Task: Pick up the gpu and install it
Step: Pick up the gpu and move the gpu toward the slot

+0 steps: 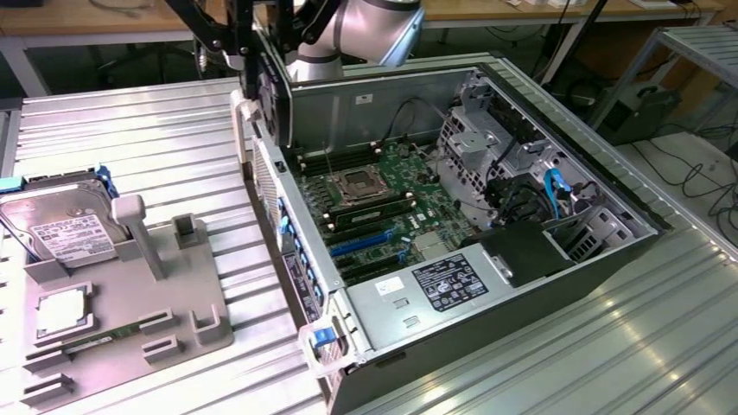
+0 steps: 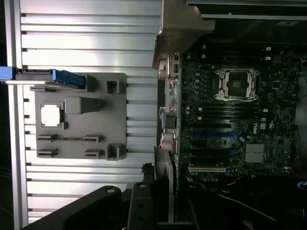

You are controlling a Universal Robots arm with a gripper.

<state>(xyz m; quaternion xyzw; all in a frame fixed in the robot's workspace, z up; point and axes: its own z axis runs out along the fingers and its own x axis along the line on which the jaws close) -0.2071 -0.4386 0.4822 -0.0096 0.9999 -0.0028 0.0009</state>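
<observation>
The gpu (image 1: 273, 95) is a thin dark card held upright, on edge, over the rim of the open computer case (image 1: 600, 199) at the exterior view's left. My gripper (image 1: 247, 54) is shut on its upper part. In the wrist view the gpu (image 2: 165, 182) is seen edge-on with its silver bracket, just outside the case wall and beside the motherboard (image 2: 230, 120). My gripper (image 2: 144, 208) shows there as dark parts around the card. The blue expansion slots (image 1: 363, 242) lie bare on the motherboard (image 1: 381, 186) below.
A grey fixture tray (image 1: 127, 294) lies on the ribbed metal table at the exterior view's left. It holds a silver hard drive (image 1: 64, 225), a square processor (image 1: 60, 313) and a narrow green memory stick (image 1: 110, 335). Drive cages and cables (image 1: 542, 199) fill the case's far side.
</observation>
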